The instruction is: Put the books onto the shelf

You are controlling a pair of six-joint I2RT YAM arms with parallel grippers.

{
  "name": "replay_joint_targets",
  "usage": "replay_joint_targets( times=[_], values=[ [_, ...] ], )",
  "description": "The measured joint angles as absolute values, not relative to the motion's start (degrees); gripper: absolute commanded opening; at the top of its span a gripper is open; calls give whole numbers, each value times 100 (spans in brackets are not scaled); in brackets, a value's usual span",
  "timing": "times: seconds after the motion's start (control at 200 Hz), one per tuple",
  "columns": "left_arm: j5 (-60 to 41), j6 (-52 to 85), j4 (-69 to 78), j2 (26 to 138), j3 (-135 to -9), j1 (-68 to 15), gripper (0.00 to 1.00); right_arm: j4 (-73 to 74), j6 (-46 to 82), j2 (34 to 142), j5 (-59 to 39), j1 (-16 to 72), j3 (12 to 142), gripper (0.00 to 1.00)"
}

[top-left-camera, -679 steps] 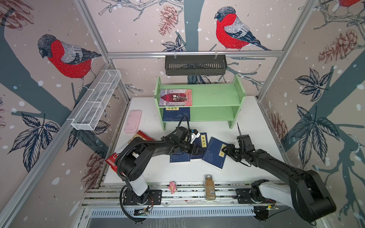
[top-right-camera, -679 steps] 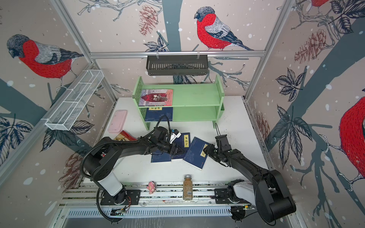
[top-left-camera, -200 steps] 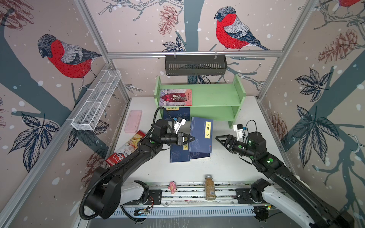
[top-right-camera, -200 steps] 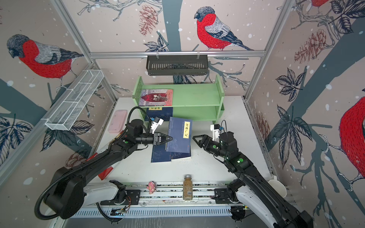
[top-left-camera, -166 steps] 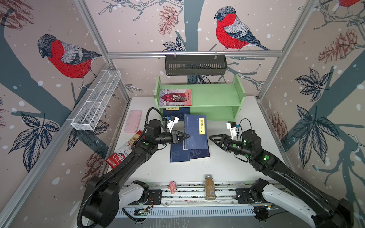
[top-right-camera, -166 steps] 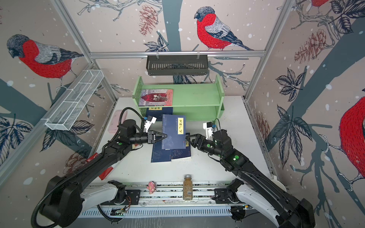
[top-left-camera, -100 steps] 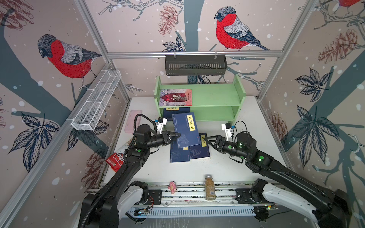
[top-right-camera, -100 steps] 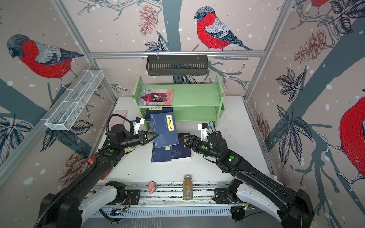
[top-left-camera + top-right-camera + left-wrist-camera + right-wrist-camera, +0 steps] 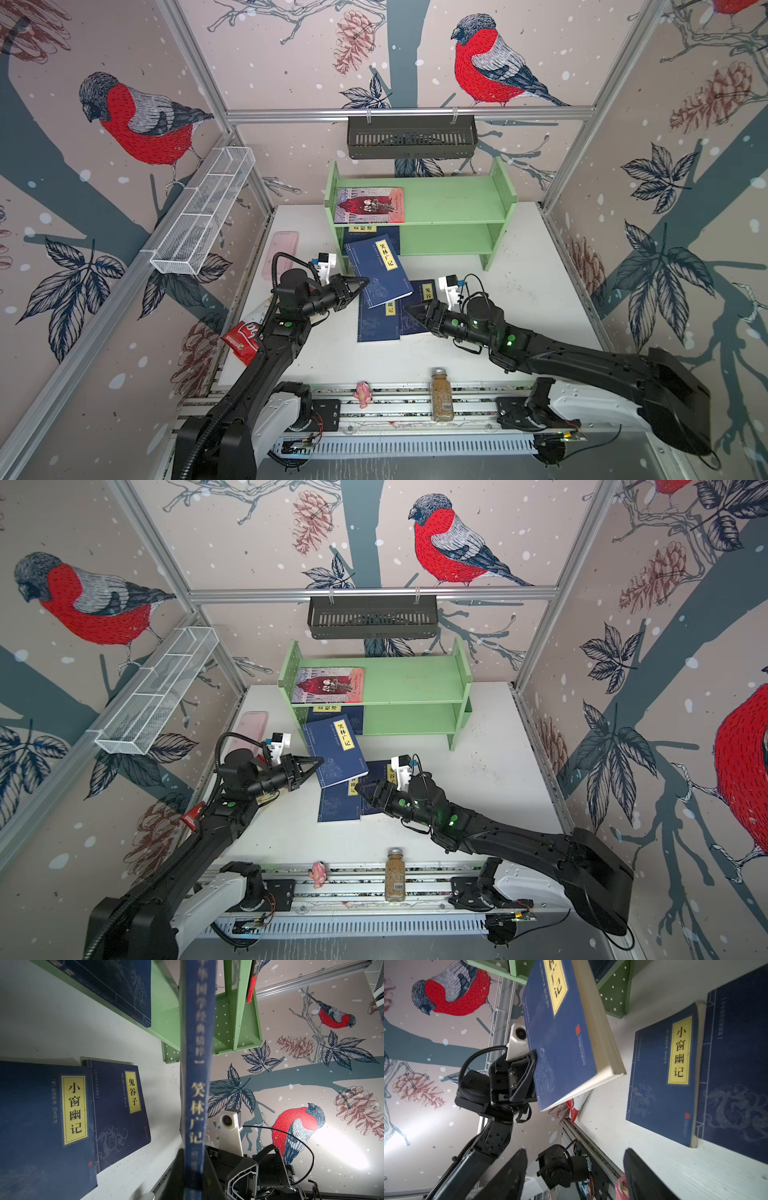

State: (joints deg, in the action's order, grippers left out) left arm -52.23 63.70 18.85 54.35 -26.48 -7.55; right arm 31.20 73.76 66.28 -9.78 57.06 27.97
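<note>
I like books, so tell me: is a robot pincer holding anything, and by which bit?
The left pincer is shut on a navy book, pinching its spine edge near the bottom end. The right pincer is open, holding nothing.

Both tiers of the shelf point(image 9: 453, 203) stand free right of the pink-red book point(image 9: 369, 205) and the lower navy book point(image 9: 386, 230) (it seemingly juts forward); the lifted book point(image 9: 380, 270) blocks that left end.

Robot test cell, aluminium frame point(image 9: 291, 115), bird-print panels point(image 9: 266, 50)
</note>
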Motion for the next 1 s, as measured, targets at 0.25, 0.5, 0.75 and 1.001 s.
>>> replay_joint_targets(
  times=[0.25,0.5,0.75,1.001],
  values=[
    [-5162,6777,2359,5433,-2412,-749,0,4268,7550,7741,-1041,5712,3234,75],
    [-5105,7190,2902,5402,-2290,-740,0,4917,7804,8385,-1094,5752,3492,71],
    [-5098,7461,3144,5400,-2257,-733,0,5406,7828,8611,-934,5763,3474,41],
    [-5098,7607,3135,5247,-2123,-733,0,5828,7929,8753,-749,5728,3385,38]
  ],
)
